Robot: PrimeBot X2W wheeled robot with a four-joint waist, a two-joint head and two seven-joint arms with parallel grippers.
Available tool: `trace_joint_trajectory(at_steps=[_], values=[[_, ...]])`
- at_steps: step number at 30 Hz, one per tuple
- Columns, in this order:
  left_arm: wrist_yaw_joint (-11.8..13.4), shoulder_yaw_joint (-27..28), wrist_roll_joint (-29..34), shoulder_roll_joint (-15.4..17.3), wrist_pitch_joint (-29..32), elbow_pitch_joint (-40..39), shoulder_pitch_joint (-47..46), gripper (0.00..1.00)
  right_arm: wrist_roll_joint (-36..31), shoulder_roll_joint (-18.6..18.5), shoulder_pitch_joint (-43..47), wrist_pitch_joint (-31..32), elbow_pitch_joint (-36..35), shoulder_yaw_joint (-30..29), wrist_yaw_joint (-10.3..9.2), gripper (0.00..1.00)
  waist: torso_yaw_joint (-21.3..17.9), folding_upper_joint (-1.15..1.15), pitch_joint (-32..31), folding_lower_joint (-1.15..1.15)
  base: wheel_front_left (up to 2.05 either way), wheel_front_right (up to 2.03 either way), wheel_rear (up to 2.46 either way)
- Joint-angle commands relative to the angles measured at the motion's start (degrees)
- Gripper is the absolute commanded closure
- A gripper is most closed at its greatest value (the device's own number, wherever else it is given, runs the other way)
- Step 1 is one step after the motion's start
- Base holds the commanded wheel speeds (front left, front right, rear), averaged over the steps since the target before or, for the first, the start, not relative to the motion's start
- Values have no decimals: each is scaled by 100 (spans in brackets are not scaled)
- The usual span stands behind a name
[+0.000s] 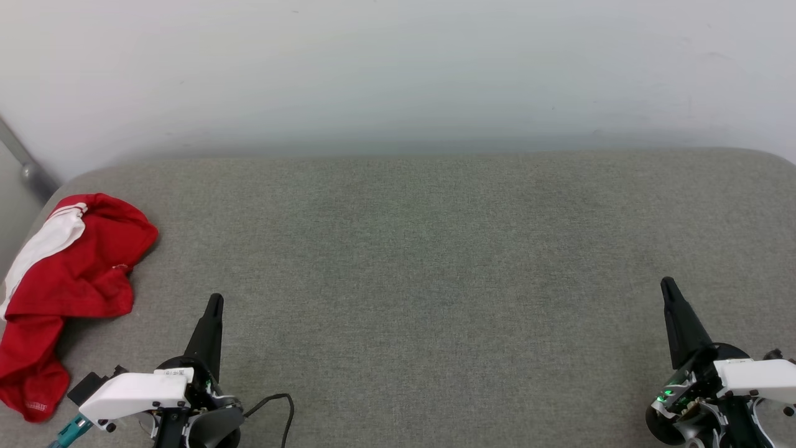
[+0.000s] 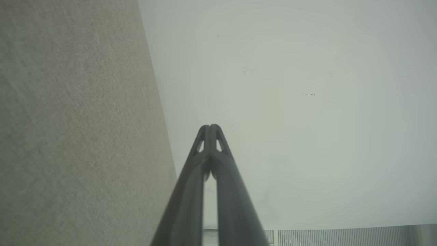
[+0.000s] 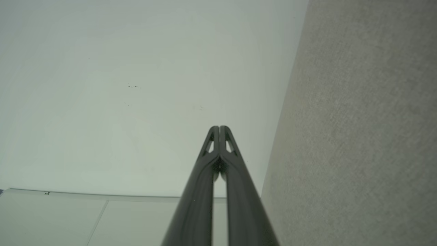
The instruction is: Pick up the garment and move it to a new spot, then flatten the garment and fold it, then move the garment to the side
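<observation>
- At the left edge of the grey cushion we find the shirt, crumpled in a heap, red with a white sleeve on top.
- Our left gripper stands near its right side, apart from it, fingers pressed together on nothing.
- Our right gripper stands well apart at the cushion's right end, fingers likewise pressed together, empty.
- We note a pale wall behind the cushion.
</observation>
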Motion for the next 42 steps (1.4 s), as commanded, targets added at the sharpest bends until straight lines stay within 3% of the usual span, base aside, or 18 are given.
trace_joint_trajectory(at_steps=[1, 16, 17, 33, 42], values=[[-19, 6, 5, -3, 8, 4, -49, 100, -24, 22, -69, 7, 4, 3, -2, 100, 0, 0, 0, 0, 0, 0, 0], [-19, 6, 5, -3, 8, 4, -49, 100, -24, 22, -69, 7, 4, 3, -2, 100, 0, 0, 0, 0, 0, 0, 0], [1, 0, 0, 0, 0, 2, 0, 0, 0, 0, 0, 0, 1, 0, 0, 0, 0, 0, 0, 0, 0, 0, 0], [2, -529, 177, 0, -387, -61, -22, 0, -455, -28, 207, -378, -139, 161, -1, 0, -34, 0, -14, 0, 0, 0, 0], [1, -532, 1360, 2, -614, -297, 12, 0, -1985, -126, 233, -613, -347, 133, -1, 0, -63, 0, -29, 0, 0, 0, 0]])
